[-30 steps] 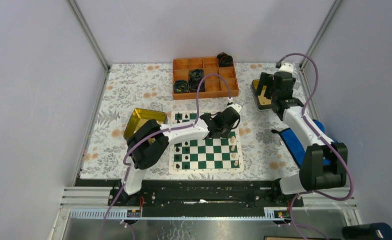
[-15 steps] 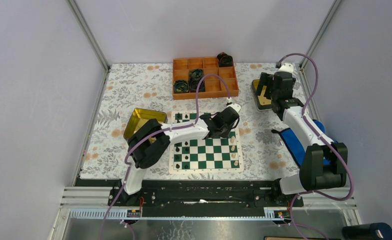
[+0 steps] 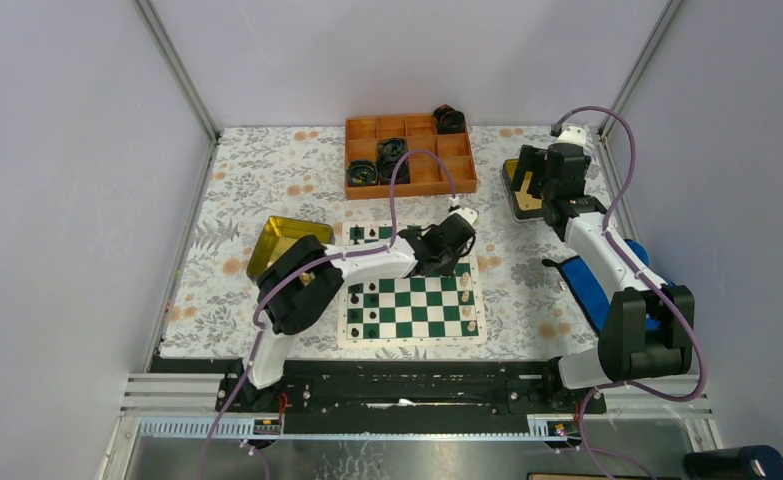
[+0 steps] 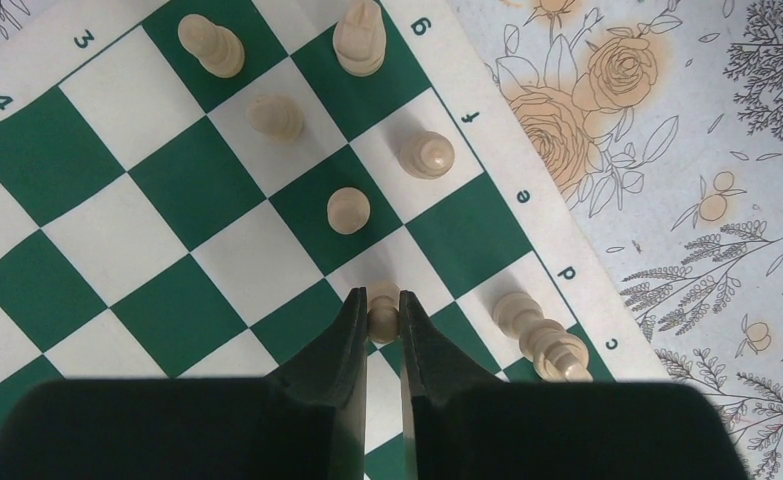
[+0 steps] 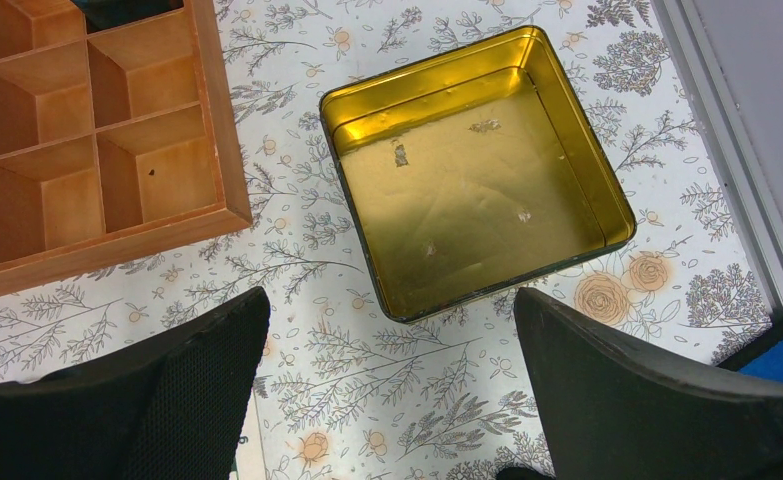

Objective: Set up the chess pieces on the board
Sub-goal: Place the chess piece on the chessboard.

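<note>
Right now your left pincer (image 4: 382, 300) has its two matte black fingers pinched shut on a small cream-white pawn (image 4: 383, 312), smooth and round-headed. You hold it over the board (image 4: 42, 150), close to the lettered edge; whether its base touches the surface I cannot tell. The board is a flat sheet of dark green and white squares with a pale printed border. More cream pieces (image 4: 348, 210) stand just beyond your fingertips, ball-topped pawns and taller turned figures. In the top view, black pieces (image 3: 369, 300) line the opposite side. Your right pincer (image 5: 387, 300) gapes wide with nothing between its textured black fingers. It hangs above a square tin (image 5: 567, 130) with rounded corners and a shiny, scuffed gold lining. An orange wooden compartment tray (image 5: 217, 130) sits beside the tin on the floral-patterned worktop (image 5: 297, 250).
</note>
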